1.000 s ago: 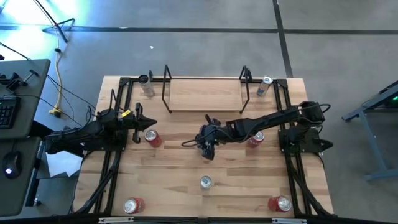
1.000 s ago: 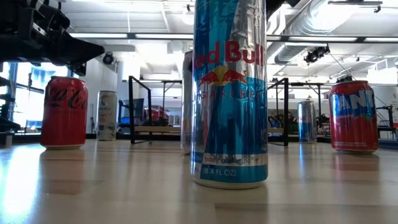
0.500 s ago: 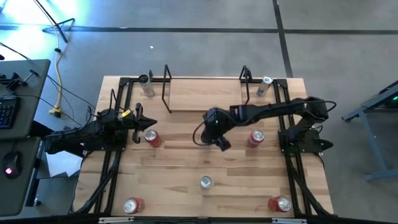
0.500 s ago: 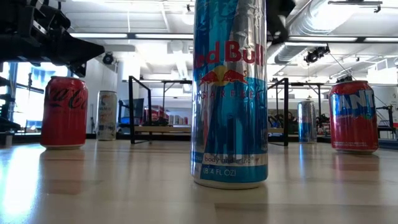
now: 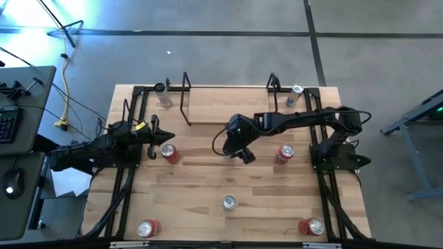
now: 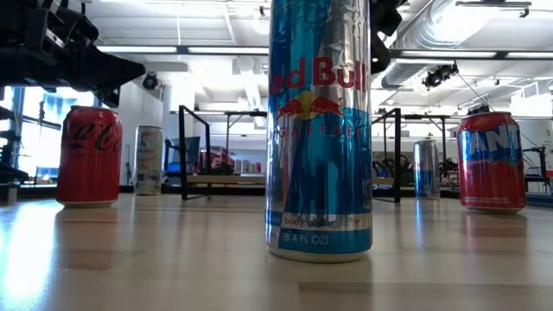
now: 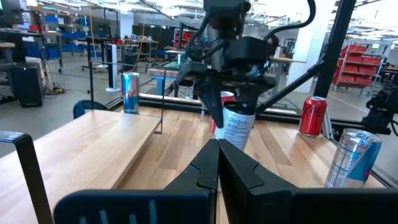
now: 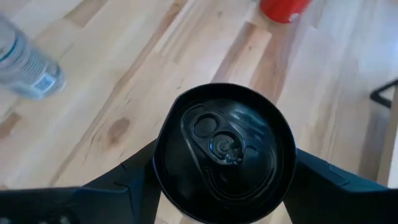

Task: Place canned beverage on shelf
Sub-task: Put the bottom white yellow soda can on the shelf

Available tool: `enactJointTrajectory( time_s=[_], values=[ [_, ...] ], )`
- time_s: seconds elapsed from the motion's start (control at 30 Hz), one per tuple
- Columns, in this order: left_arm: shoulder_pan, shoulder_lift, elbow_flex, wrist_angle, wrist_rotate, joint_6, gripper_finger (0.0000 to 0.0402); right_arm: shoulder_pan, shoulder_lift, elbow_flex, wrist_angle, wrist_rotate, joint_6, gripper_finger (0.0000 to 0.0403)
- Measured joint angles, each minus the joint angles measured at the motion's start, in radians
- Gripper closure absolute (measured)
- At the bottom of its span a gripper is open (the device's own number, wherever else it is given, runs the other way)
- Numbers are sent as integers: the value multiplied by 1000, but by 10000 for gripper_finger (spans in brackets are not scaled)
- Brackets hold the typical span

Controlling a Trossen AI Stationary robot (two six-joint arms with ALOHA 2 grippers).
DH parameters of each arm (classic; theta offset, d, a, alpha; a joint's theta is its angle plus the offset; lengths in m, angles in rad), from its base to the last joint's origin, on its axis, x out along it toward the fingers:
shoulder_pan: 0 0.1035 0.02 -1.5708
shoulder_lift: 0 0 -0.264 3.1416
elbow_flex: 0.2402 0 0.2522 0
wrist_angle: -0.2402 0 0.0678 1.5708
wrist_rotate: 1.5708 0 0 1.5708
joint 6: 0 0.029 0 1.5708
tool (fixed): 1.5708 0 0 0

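My left gripper (image 5: pixel 153 136): it waits at the left side of the table, just beside a red can (image 5: pixel 168 153). In my left wrist view its two fingers (image 7: pixel 217 163) press together, with nothing between them.

Far left corner: a tall silver can (image 5: pixel 163 94) stands just outside the left rod frame of the shelf.

The shelf (image 5: pixel 225 107): it is the small light wood board at the far side of the table (image 5: pixel 194 207), with thin black rods upright at both short ends. I see no can on the board.

My right gripper (image 5: pixel 237 142): it hangs over the middle of the table, just in front of the shelf. It is clamped on the can I carry (image 8: pixel 224 149).

The can I carry: it has a black top, and a dark finger hugs it on each side. In my left wrist view it is a slim white can (image 7: pixel 239 126), held upright and up off the wood.

Middle front: a blue and silver can (image 6: pixel 320 130) stands alone near the front edge.

Right side: a second red can (image 5: pixel 284 153) stands under my right arm.

Far right corner: a small blue and silver can (image 5: pixel 294 95) stands just outside the right rod frame.

Front corners: one red can (image 5: pixel 147 227) stands at the left and one (image 5: pixel 312 226) at the right.
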State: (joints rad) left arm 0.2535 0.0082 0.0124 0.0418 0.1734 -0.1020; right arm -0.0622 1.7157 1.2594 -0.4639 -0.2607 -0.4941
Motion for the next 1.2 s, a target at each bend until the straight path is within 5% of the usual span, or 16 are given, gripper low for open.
enactJointTrajectory(
  time_s=[0.17,0.43,0.73,0.93,1.2],
  values=[
    [0,0,0,0,0,2,401,27,-3,-1,29,112,87,106],
    [0,0,0,-1,0,9,401,52,-10,120,-65,197,255,98],
    [0,0,0,-1,-1,33,401,142,-10,300,-370,511,940,109],
    [0,0,0,-1,-1,35,401,239,-4,286,-341,530,1058,191],
    [0,0,0,-1,-1,35,401,313,74,213,-129,581,1037,388]
  ],
)
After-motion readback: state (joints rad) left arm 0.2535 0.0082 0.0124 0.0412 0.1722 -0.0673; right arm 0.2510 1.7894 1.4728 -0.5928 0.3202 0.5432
